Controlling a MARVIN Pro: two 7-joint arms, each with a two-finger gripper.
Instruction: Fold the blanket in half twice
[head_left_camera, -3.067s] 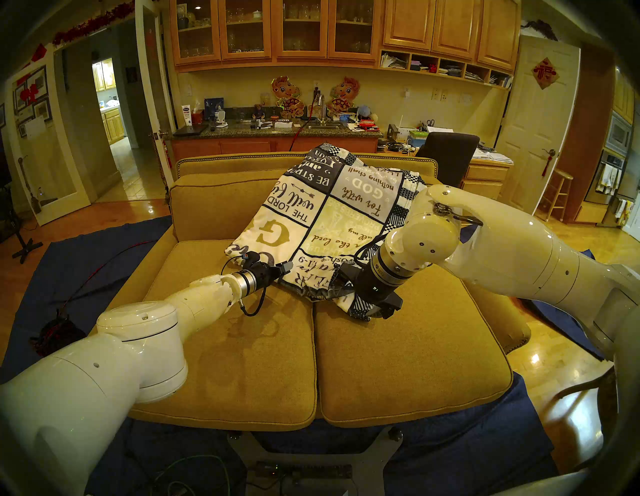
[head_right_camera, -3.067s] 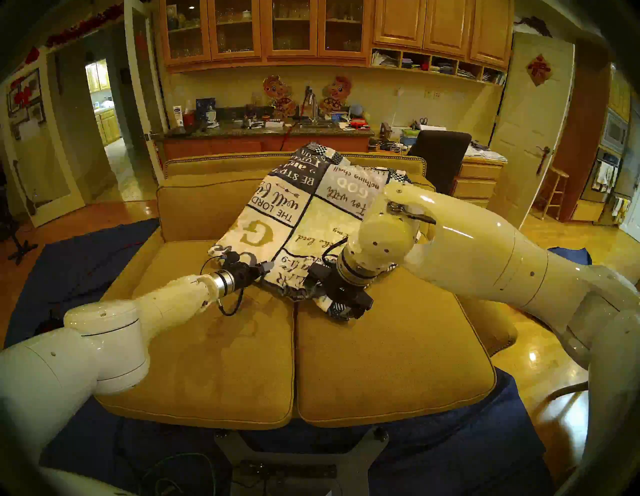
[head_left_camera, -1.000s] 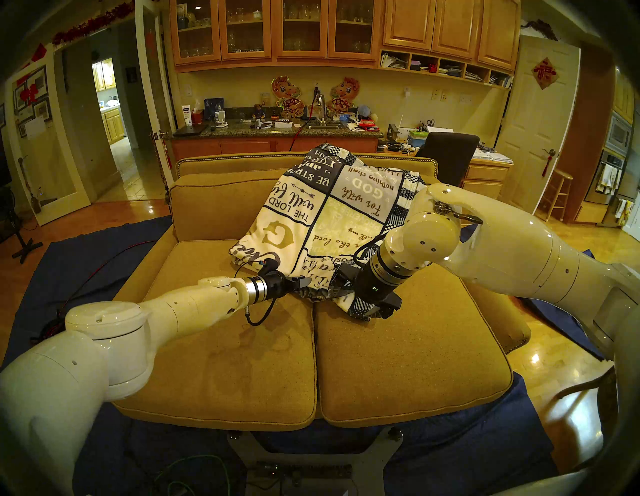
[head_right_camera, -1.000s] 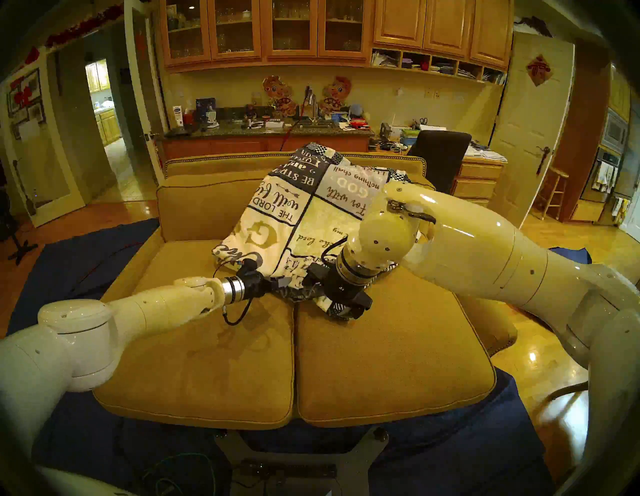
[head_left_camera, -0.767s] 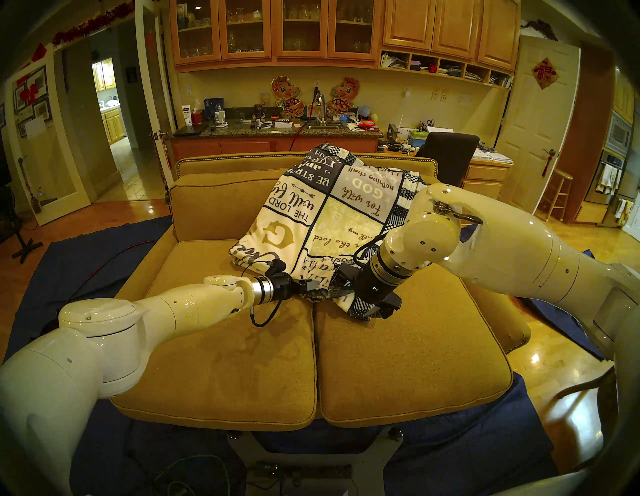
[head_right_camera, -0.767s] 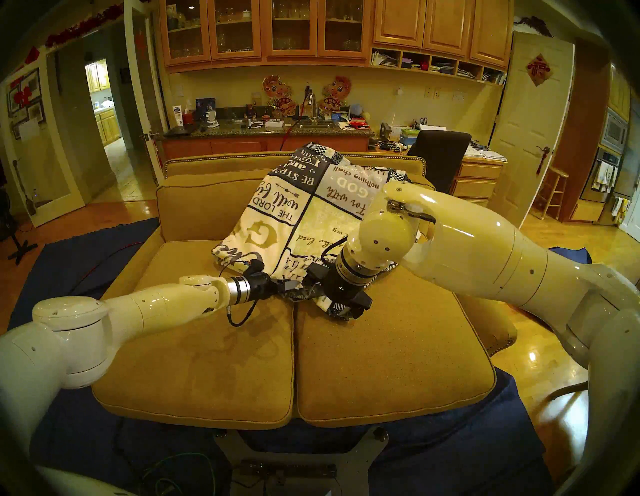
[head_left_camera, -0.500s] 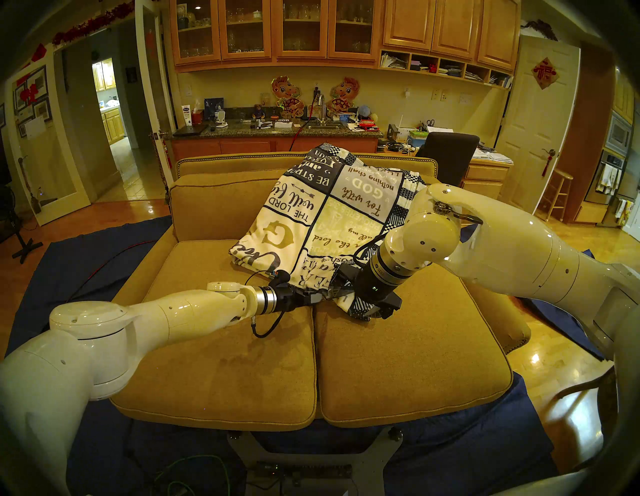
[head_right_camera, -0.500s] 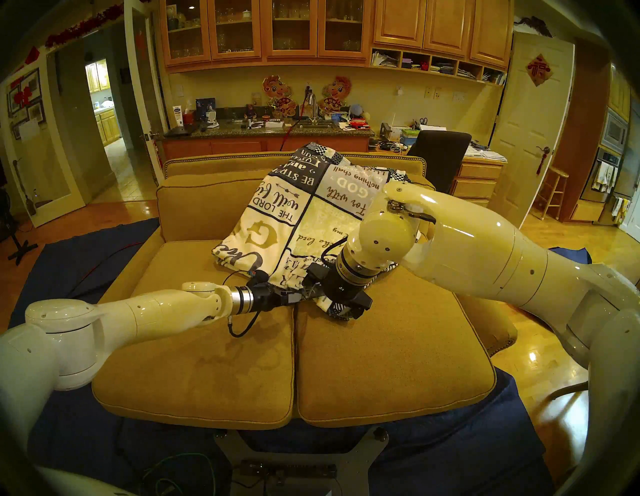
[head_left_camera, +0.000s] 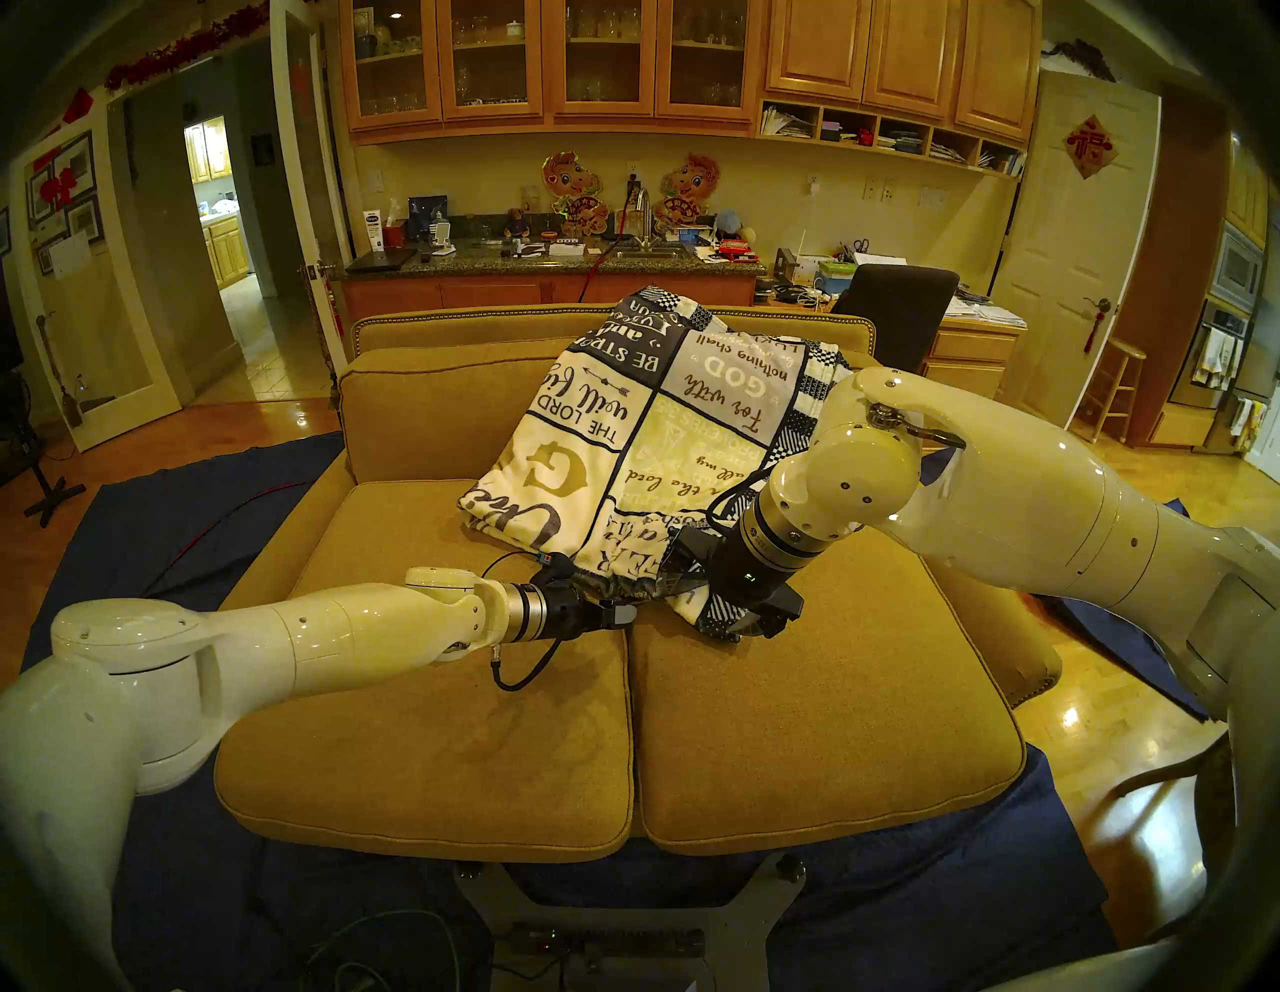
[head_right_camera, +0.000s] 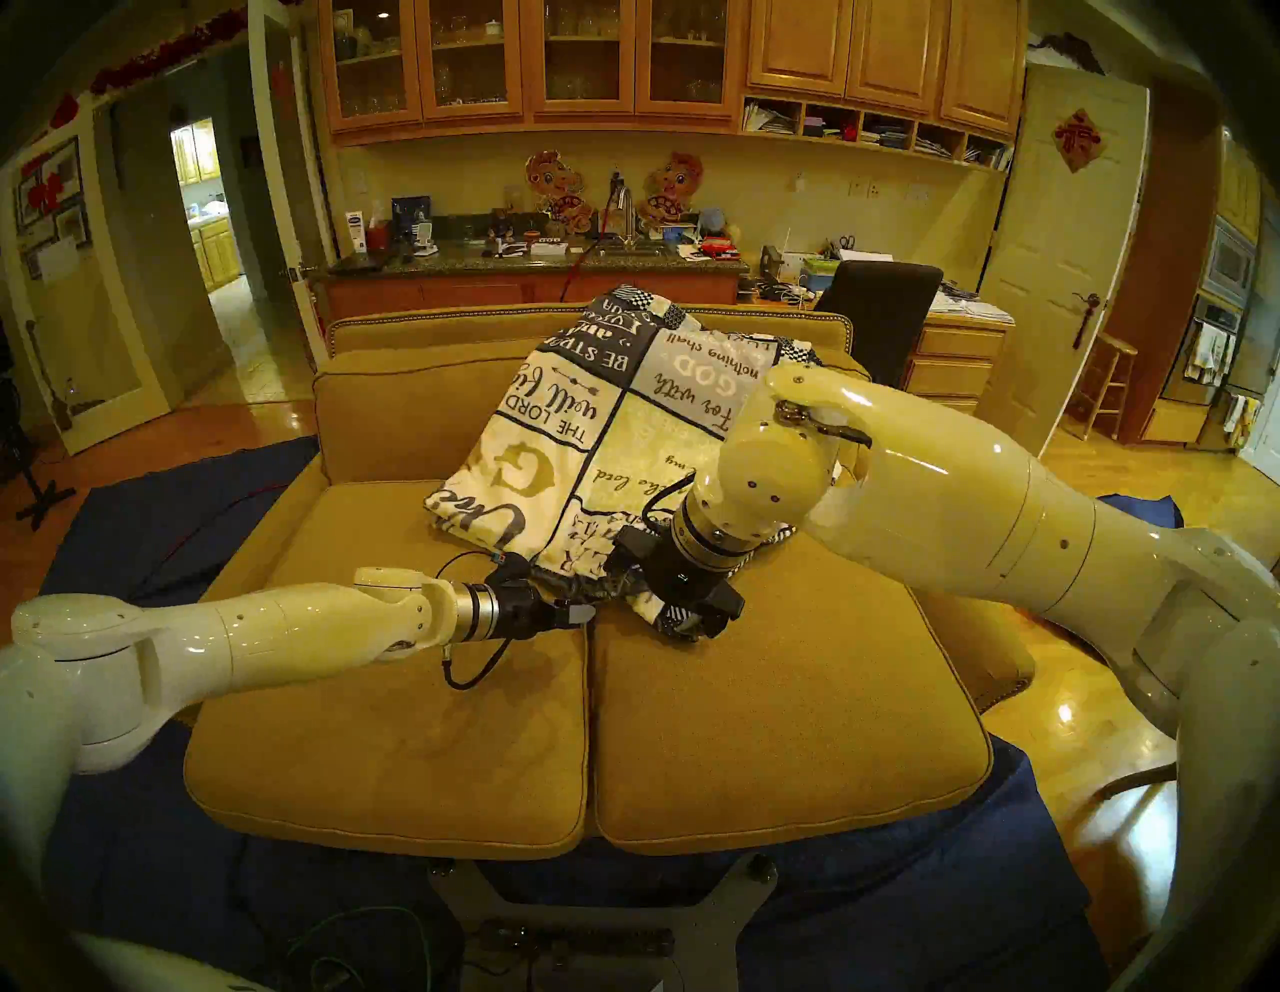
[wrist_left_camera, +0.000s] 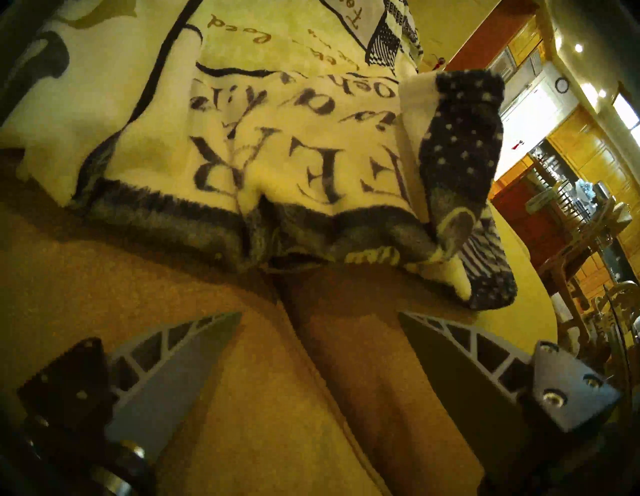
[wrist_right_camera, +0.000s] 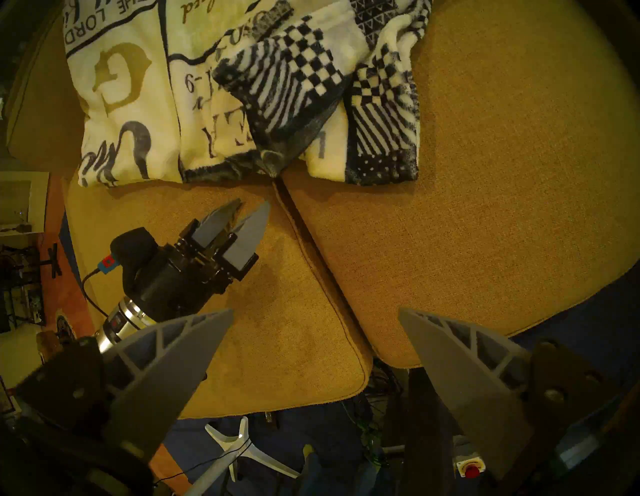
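On mustard sofa (head_left_camera: 796, 727), folded blanket (head_left_camera: 623, 443) draped up backrest, near hem just beyond left gripper (head_left_camera: 623, 614), nearer than right gripper (head_left_camera: 765, 623), both jaws wide, empty.

Head pair high; wrist views nearer, sofa (head_left_camera: 796, 727) shared.

The right arm's big cream wrist housing (head_left_camera: 855, 478) covers the lower right part of the plush cream-white verse-lettered blanket (head_left_camera: 623, 443), so the lettering there breaks off behind it. The blanket's top drops behind the mustard fabric sofa's backrest (head_left_camera: 429, 332). The black right gripper (head_left_camera: 765, 620) shows its body and, only barely, one dark finger in the head view; the other finger can't be made out from the head. In the left wrist view the blanket runs off the top edge and its print is blurred.
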